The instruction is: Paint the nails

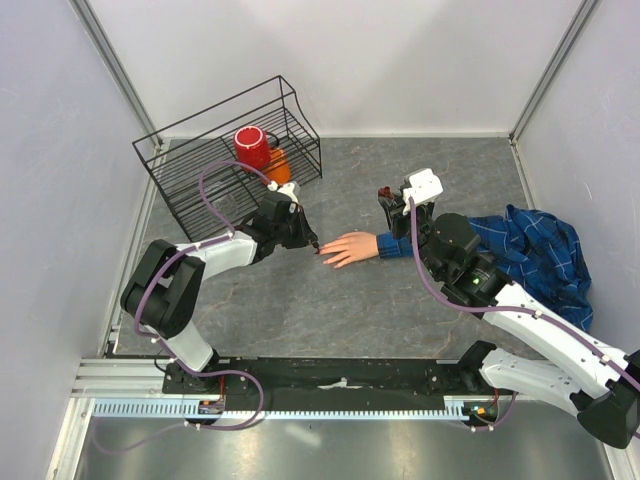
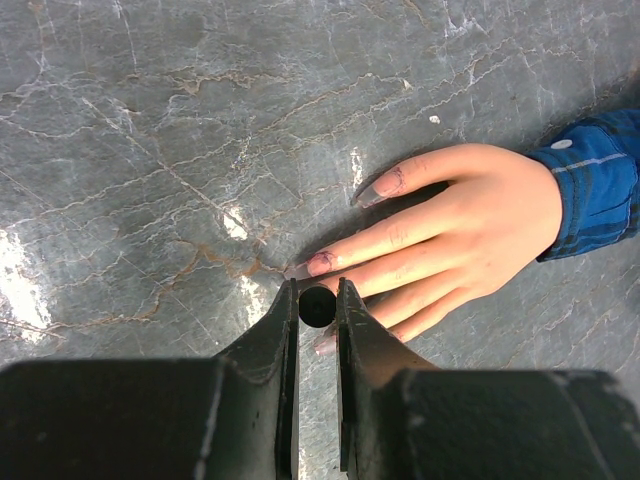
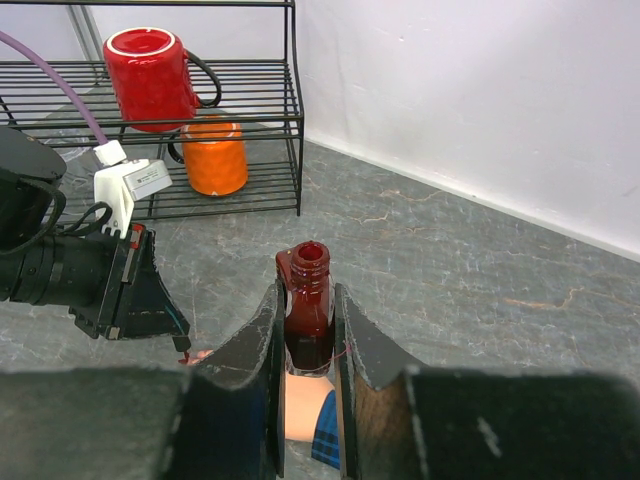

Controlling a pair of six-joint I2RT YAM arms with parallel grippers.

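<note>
1. My left gripper (image 2: 317,300) was clamped on a black round brush cap (image 2: 317,306), one finger on each side of it. In the right wrist view a thin stem with a red tip projected below this gripper; the tip was too small to describe further.

2. The cap sat directly above the fingertips of the fake hand (image 2: 470,230). This peach-coloured hand lay palm down on the table (image 2: 150,150), fingers pointing toward my left gripper. Its blue plaid cuff (image 2: 595,180) lay on the far side from the gripper.

3. The nails (image 2: 320,264) were located as follows. The index nail was just beside my left fingertip and showed a dark pinkish tint. The thumb nail lay further out, apart from the gripper, and looked paler. My own fingers hid the remaining nails in part; I could not tell their colour.

4. My right gripper (image 3: 308,310) was closed on a dark red polish bottle (image 3: 308,300). The bottle stood upright between the fingers, neck uncapped. It was held above the wrist end of the fake hand, near the cuff.

5. In the top view a crumpled blue plaid shirt (image 1: 535,250) trailed from the cuff under my right arm toward the right wall.

6. A black wire rack (image 1: 230,150) stood in the far left corner, well apart from the fake hand. It held a red mug (image 1: 252,147) and an orange mug (image 1: 278,165), just beside each other.
</note>
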